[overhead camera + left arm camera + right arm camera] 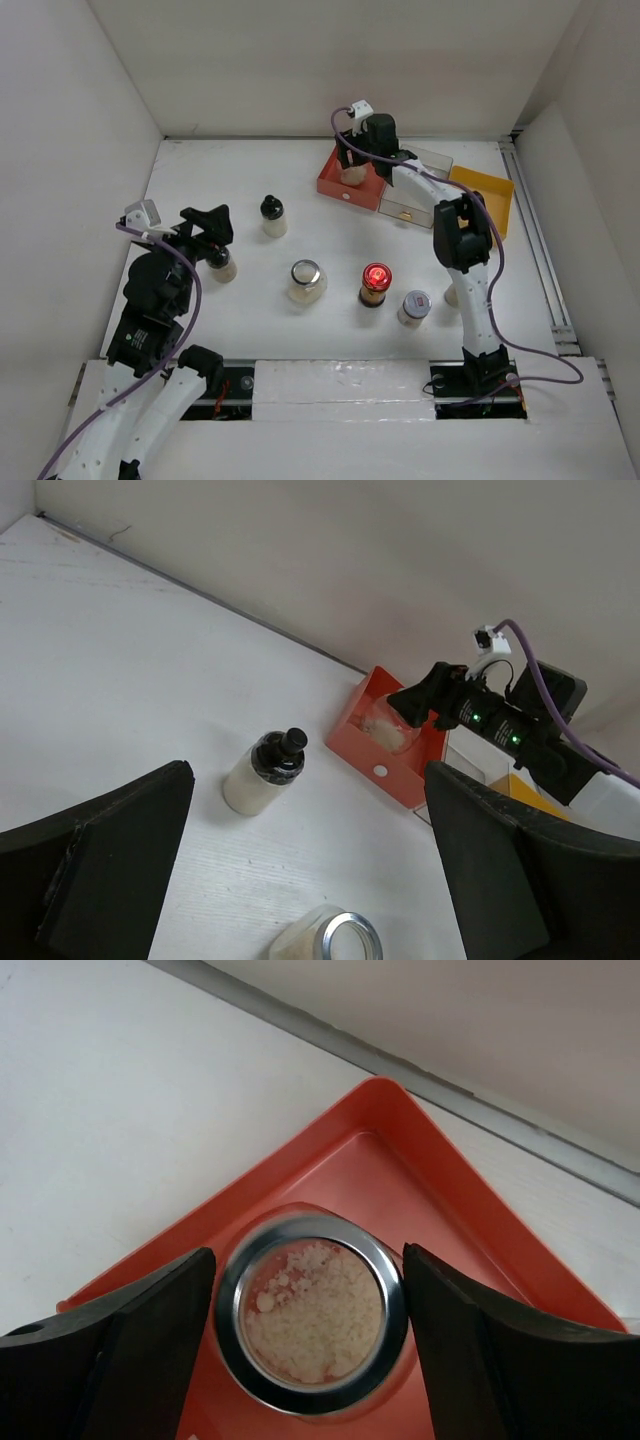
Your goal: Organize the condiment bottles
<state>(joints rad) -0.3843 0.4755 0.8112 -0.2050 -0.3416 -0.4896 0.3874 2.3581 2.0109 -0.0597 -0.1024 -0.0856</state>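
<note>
1. Top external is showing one granule jar (352, 173) sitting in the red tray (335, 188). I'm judging that as the only bottle sorted so far.
2. Six are standing loose on the table (200, 180), all on the arm-base side of the red tray:
   - black-capped bottle (272, 217), just left of it
   - pale bottle (224, 267), farther left
   - silver-rimmed jar (307, 282) and red-capped amber jar (376, 284), straight below it
   - silver-capped jar (414, 308) and one partly hidden by the right arm, below-right
3. Clear tray (432, 160) and yellow tray (490, 190) are sitting right of the red tray, partly covered by the right arm.
4. Right gripper (310, 1260) is hanging over the red tray with its fingers spread to the granule jar's width, flanking the rim. I can't tell whether they're squeezing or letting go.
5. Left gripper (308, 790) is hovering well left of the red tray, fingers wide, nothing between them.
6. View differences:
   - Right wrist is showing pale granules through the jar's top and the jar sitting in a tray corner. Top external is hiding both under the gripper.
   - Left wrist is catching the right gripper side-on but missing the pale bottle beside its own fingers. Only top external is showing that.
</note>
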